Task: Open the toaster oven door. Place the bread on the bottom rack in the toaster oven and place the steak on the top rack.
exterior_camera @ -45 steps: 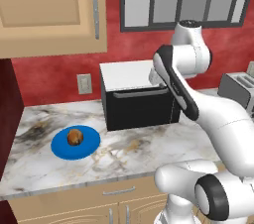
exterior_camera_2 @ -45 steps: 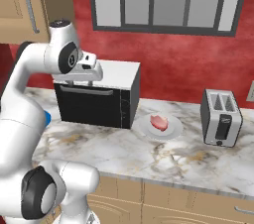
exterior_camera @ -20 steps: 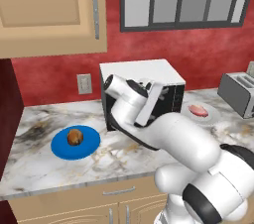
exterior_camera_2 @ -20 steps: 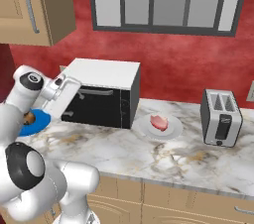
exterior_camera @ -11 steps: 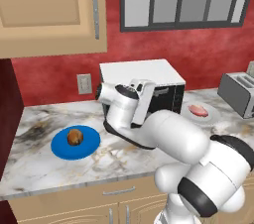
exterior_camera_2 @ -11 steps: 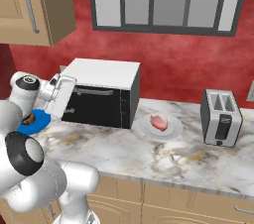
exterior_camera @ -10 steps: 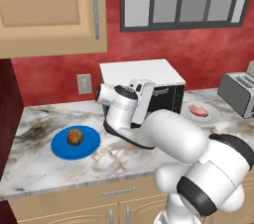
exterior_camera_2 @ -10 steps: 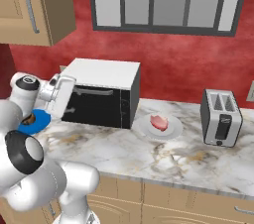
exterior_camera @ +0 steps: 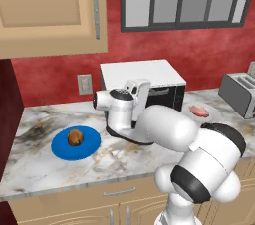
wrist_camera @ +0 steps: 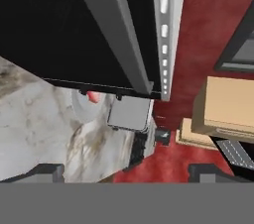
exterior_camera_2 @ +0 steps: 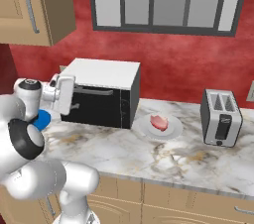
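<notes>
Barely moved since a moment ago – gripper (wrist_camera: 126, 171) hangs wide open, empty, close before the toaster oven door (wrist_camera: 59, 25) – handle (wrist_camera: 116, 29) just ahead

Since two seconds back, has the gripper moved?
Yes. The gripper swung from above the toaster oven down to its left front corner, beside the door handle.

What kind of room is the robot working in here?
A rendered home kitchen, it seems: a marble counter over wooden cabinets, with a black toaster oven and a silver slot toaster on it, and food on plates, such as the steak.
</notes>
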### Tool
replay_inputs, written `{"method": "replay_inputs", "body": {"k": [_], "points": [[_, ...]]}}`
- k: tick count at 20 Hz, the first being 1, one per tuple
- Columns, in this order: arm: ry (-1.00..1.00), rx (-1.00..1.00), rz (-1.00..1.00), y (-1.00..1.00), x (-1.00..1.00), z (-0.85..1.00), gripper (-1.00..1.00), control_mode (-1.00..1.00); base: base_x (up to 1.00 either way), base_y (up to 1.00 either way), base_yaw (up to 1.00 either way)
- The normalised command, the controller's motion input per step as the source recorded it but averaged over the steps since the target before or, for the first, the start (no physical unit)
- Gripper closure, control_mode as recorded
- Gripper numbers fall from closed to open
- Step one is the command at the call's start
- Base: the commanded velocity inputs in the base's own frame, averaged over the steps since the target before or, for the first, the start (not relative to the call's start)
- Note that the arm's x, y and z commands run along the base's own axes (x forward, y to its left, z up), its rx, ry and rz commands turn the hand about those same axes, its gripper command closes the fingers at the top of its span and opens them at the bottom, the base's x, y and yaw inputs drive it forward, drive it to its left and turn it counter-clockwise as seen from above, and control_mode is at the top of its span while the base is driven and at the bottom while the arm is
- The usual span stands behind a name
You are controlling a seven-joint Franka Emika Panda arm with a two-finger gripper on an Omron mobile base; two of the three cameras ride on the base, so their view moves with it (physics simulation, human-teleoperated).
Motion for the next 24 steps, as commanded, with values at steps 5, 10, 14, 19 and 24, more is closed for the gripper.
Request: {"method": "replay_inputs", "body": {"k": [5,10,14,19,24], "points": [[-0.08,-0.07,0.05,0.0,0.44,-0.24,-1.0,-1.0,0.0,0.0,0.0],[-0.04,-0.06,0.07,0.0,0.34,-0.29,-1.0,-1.0,0.0,0.0,0.0],[0.0,-0.02,0.02,0.0,0.33,-0.03,-1.0,-1.0,0.0,0.0,0.0],[0.0,-0.02,0.02,0.0,0.5,0.0,-1.0,-1.0,0.0,0.0,0.0],[0.0,-0.04,0.02,0.0,0.42,-0.28,1.0,-1.0,0.0,0.0,0.0]]}}
